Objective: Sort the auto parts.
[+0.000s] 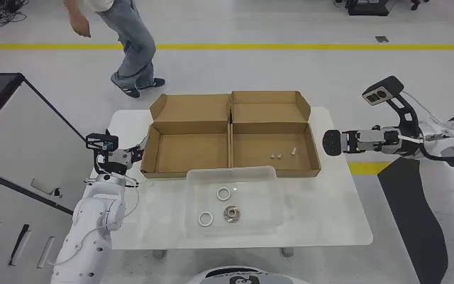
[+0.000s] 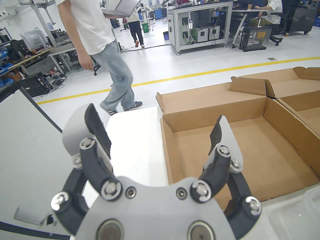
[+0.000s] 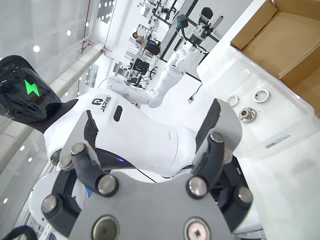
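Three parts lie in the clear bin (image 1: 213,172) at the desk's (image 1: 333,213) near edge: far ring (image 1: 223,192), near ring (image 1: 206,219), metal hub (image 1: 231,213) just beside the near ring. Three small white parts (image 1: 277,153) sit in the right box (image 1: 248,153), which adjoins the left box (image 1: 188,153). Left gripper (image 2: 155,116) by the left box's outer wall, jaws apart, empty. Right gripper (image 3: 152,111) off the desk's right side, jaws apart, empty.

Matt brown cardboard for the boxes (image 1: 191,153), glossy clear plastic for the tray (image 1: 220,170), polished metal for the rings (image 3: 255,96), a smooth white tabletop (image 1: 340,213).
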Motion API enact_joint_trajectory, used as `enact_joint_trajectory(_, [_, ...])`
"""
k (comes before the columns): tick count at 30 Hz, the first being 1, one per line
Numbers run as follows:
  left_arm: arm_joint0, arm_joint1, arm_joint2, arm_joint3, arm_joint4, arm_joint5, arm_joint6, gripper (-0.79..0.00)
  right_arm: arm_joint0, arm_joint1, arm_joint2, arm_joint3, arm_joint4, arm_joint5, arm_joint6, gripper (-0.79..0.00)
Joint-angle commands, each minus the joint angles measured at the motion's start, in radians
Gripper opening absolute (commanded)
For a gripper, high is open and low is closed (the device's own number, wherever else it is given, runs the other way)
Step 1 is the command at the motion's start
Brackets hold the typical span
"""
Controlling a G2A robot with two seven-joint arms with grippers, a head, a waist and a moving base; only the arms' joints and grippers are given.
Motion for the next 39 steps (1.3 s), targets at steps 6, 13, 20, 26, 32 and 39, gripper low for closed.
enact_joint_trajectory(6, [0.000, 0.000, 0.000, 0.000, 0.000, 0.000, 0.000, 0.000, 0.000, -0.001, 0.000, 0.000, -0.001, 0.000, 0.000, 0.000])
enact_joint_trajectory(13, [0.000, 0.000, 0.000, 0.000, 0.000, 0.000, 0.000, 0.000, 0.000, -0.001, 0.000, 0.000, -0.001, 0.000, 0.000, 0.000])
enact_joint_trajectory(20, [-0.009, 0.003, 0.009, -0.034, 0.049, -0.041, -0.030, 0.000, 0.000, -0.001, 0.000, 0.000, -0.001, 0.000, 0.000, 0.000])
enact_joint_trajectory(26, [-0.079, 0.010, 0.059, -0.105, 0.096, -0.200, -0.227, 0.000, 0.000, -0.001, 0.000, 0.000, -0.001, 0.000, 0.000, 0.000])
enact_joint_trajectory(32, [-0.152, 0.014, 0.116, -0.158, 0.101, -0.347, -0.412, 0.000, 0.000, -0.001, 0.000, 0.000, -0.001, 0.000, 0.000, 0.000])
enact_joint_trajectory(39, [-0.230, 0.018, 0.177, -0.196, 0.069, -0.486, -0.632, 0.000, 0.000, -0.001, 0.000, 0.000, -0.001, 0.000, 0.000, 0.000])
